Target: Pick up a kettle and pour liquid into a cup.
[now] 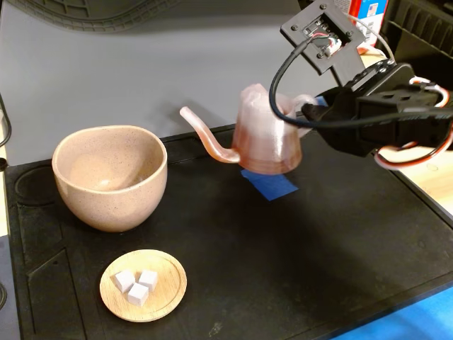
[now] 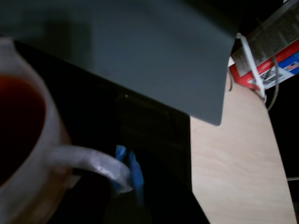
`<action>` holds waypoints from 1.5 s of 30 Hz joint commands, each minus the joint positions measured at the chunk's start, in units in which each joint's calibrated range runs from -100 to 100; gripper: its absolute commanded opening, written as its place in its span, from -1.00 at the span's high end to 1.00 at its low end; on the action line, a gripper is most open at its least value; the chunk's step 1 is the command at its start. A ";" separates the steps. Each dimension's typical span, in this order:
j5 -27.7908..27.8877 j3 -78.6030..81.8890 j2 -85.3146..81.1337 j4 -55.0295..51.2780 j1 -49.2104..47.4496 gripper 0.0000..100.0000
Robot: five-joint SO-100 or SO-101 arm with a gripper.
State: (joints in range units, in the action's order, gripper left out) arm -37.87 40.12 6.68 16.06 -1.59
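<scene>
The translucent pink kettle (image 1: 263, 138) hangs a little above a blue tape mark (image 1: 269, 183) on the black mat, its thin spout (image 1: 205, 134) pointing left toward the cup. My gripper (image 1: 306, 115) comes in from the right and is shut on the kettle's white loop handle (image 2: 88, 161). In the wrist view, dark reddish liquid (image 2: 18, 116) shows inside the kettle's open top at the left edge. The beige-pink speckled cup (image 1: 110, 177) stands upright at the mat's left, apart from the spout, and I see no liquid inside it.
A small wooden dish (image 1: 170, 283) with three white cubes lies in front of the cup. The black mat (image 1: 283, 269) covers part of the table. A red and white box (image 2: 266, 65) sits on the bare wood (image 2: 233, 163) to the right of the mat.
</scene>
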 commanded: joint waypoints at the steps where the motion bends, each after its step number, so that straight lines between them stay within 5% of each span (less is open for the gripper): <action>1: -0.31 -2.37 -7.45 -2.53 0.03 0.99; 25: 0.17 -19.15 -2.24 -10.14 -4.69 0.99; 34: 12.71 -22.51 -1.56 -10.14 -5.91 0.99; 45: 17.38 -36.03 8.77 -9.88 -5.60 0.99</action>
State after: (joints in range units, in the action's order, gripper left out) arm -21.32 9.06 16.78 5.65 -7.56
